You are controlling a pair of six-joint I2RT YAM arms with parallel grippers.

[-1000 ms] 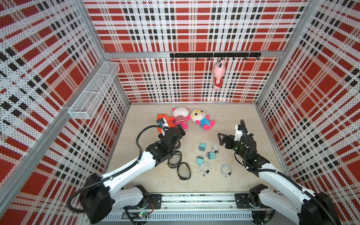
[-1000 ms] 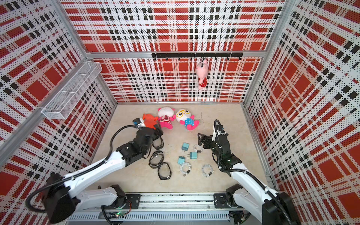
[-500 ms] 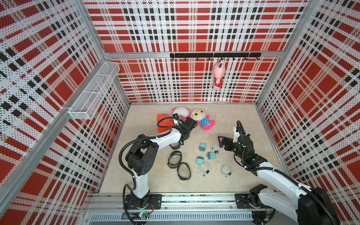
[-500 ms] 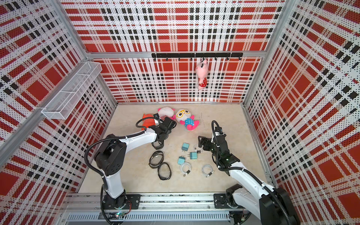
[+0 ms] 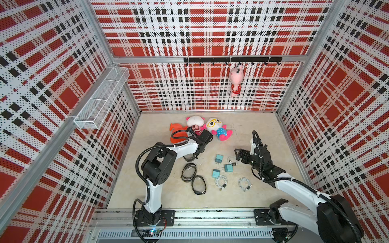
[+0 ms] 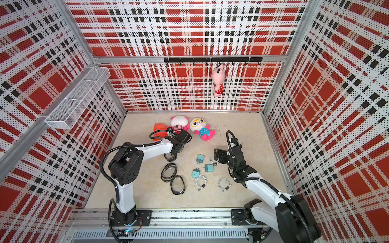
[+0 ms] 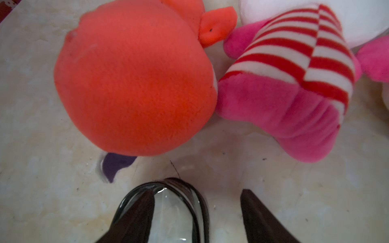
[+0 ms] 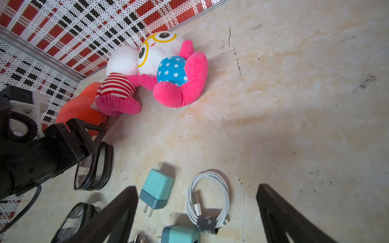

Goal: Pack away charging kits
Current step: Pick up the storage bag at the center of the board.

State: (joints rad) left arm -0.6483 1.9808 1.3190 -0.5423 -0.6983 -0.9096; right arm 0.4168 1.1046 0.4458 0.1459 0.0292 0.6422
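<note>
Three teal plug adapters (image 5: 219, 158) (image 5: 228, 167) (image 5: 216, 173) lie mid-floor, with white coiled cables (image 5: 221, 181) (image 5: 244, 183) nearer the front. My right gripper (image 8: 196, 188) hangs open over a third cable (image 8: 208, 197); an adapter (image 8: 156, 193) lies beside one of its fingers. It shows in both top views (image 5: 237, 154) (image 6: 217, 154). My left gripper (image 7: 195, 193) is open, low over a black oval case (image 7: 179, 210). One finger (image 7: 143, 210) covers the case's clear window, and the rim lies between the fingers.
Two more black cases (image 5: 189, 172) (image 5: 199, 185) lie left of the adapters. Orange (image 5: 175, 135), striped (image 5: 194, 124) and spectacled (image 5: 219, 128) plush toys sit at the back. A pink plush (image 5: 236, 81) hangs from the hook rail (image 5: 210, 60). A wire basket (image 5: 101, 98) is on the left wall.
The left arm reached down, and its jaws narrowed over the case. The right gripper lowered slightly towards the cable, still wide.
</note>
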